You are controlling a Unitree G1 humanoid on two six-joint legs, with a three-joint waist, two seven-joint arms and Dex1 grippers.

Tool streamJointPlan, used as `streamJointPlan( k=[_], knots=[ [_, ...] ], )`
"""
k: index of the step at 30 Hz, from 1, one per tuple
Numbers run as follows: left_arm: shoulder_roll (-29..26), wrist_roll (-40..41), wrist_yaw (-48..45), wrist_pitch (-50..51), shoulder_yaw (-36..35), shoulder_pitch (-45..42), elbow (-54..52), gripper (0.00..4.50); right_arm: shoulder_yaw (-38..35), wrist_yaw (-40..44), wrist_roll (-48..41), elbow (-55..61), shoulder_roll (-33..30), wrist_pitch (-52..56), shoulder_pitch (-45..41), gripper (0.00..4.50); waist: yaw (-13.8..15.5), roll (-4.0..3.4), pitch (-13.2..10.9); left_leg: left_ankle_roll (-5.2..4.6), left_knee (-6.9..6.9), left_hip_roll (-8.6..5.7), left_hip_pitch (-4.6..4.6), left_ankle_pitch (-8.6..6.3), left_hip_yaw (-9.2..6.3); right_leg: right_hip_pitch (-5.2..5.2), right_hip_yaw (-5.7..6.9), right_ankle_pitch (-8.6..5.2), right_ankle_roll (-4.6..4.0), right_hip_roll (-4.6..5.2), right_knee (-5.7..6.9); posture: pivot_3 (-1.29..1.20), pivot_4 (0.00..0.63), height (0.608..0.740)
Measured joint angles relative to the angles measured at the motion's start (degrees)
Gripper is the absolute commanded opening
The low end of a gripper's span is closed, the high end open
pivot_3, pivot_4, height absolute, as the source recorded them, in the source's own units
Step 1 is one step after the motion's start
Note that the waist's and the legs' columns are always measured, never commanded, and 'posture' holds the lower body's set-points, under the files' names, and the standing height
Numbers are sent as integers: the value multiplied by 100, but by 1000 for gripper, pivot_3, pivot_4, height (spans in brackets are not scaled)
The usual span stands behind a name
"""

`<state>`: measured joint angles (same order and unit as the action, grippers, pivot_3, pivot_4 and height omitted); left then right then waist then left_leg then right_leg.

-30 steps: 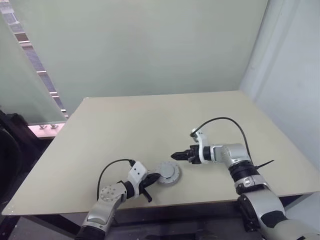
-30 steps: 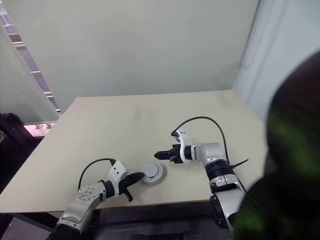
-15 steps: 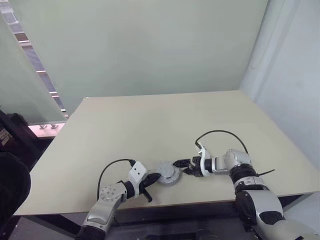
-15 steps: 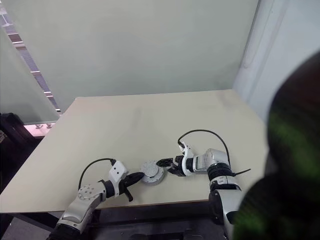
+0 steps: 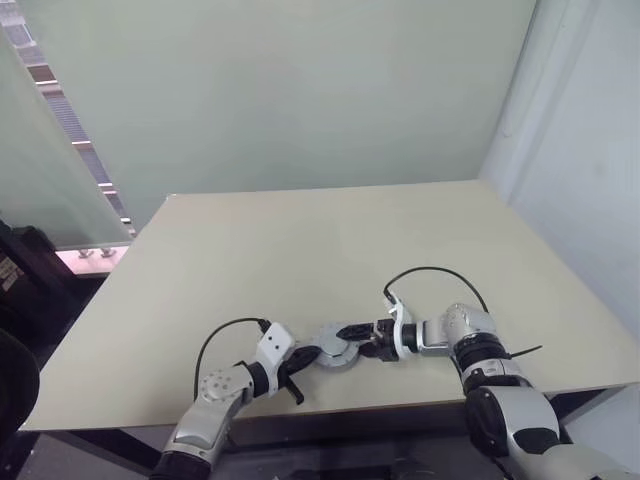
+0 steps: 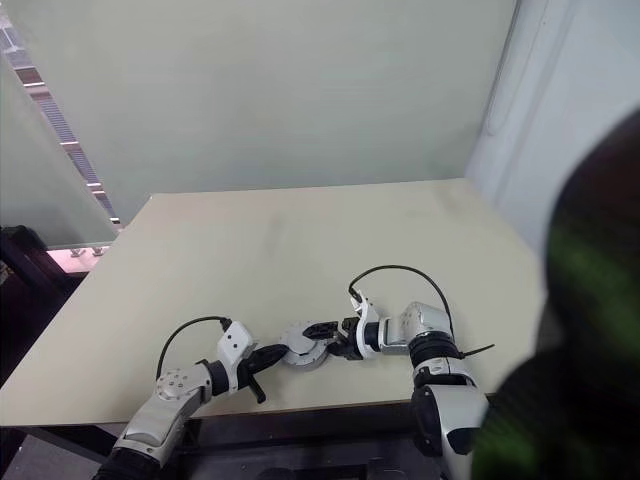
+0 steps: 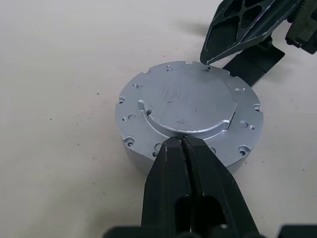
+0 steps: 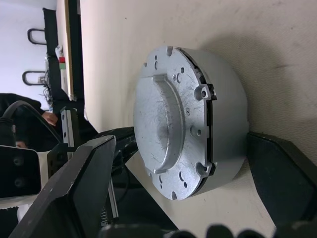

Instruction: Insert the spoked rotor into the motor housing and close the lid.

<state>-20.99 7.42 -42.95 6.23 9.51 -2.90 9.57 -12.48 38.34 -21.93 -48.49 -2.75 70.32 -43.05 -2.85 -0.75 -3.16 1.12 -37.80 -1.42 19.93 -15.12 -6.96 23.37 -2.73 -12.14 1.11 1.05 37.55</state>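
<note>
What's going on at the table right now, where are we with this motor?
The motor sits near the table's front edge, already closed up with its silver lid on. The left claw is shut, its tips pressed against the edge of the lid from the near side. The right claw is open wide with a finger on either side of the motor, not yet closed on it. Nothing else lies on the table.

- Beige table (image 5: 300, 240), rectangular, matte top w/ a few tiny dark specks.
- Pale green wall (image 5: 300, 90) behind it, plain, evenly lit.
- White wall (image 5: 590, 170) on right, meeting green wall at a corner.
- Frosted glass panel (image 5: 40, 180) on left, slatted strip along its upper edge.
</note>
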Motion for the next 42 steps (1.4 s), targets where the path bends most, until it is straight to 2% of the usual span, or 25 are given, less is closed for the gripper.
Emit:
streamJointPlan(
  k=[1,4,8,13,23,26,33,37,42],
  knots=[
    [0,0,0,0,-1,0,0,0,-30,-23,-8,0,8,6,3,4414,0,0,0,0,0,0,0,0,0,1,0,0,0,0,0,0,0,740],
    [2,0,2,0,-6,0,0,0,-85,-125,-33,-2,18,14,11,3860,0,0,0,0,0,1,1,0,0,1,1,0,-1,0,0,0,0,740],
    [2,0,-1,-2,-16,3,-1,0,-206,-297,-38,-16,17,18,87,2507,0,-1,0,0,0,0,12,0,0,10,0,0,0,0,-3,0,0,740],
    [-15,-2,13,16,-108,41,7,0,-347,-274,-232,63,6,43,85,1275,-7,-5,1,0,2,5,6,0,1,7,4,-1,-1,-2,-3,0,0,740],
    [162,8,54,11,-233,46,82,0,-319,-329,-270,215,2,73,114,1238,1,-12,2,0,-1,2,10,0,-1,5,4,-1,-1,0,-8,0,0,740],
    [263,21,175,113,-349,36,123,581,-299,-328,-272,217,2,73,115,1238,-2,-12,2,-1,-2,4,10,0,1,5,4,-1,-1,0,-9,0,0,740],
    [295,295,303,885,-734,-82,70,2997,-260,-326,-290,222,21,74,117,1238,-35,-10,2,-1,6,8,12,0,0,12,9,-1,0,-1,-9,0,0,740],
    [253,708,307,1422,-1154,-78,-68,4404,-261,-331,-353,225,56,79,119,1238,-91,-7,1,-2,20,9,42,0,-6,41,11,7,14,-3,-8,0,0,740],
    [177,1436,360,1974,-1681,-116,-718,4500,-277,-347,-497,229,150,130,212,1222,-226,-1,4,-2,53,17,51,0,-1,63,11,9,16,-5,-8,0,0,740]
  ],
)
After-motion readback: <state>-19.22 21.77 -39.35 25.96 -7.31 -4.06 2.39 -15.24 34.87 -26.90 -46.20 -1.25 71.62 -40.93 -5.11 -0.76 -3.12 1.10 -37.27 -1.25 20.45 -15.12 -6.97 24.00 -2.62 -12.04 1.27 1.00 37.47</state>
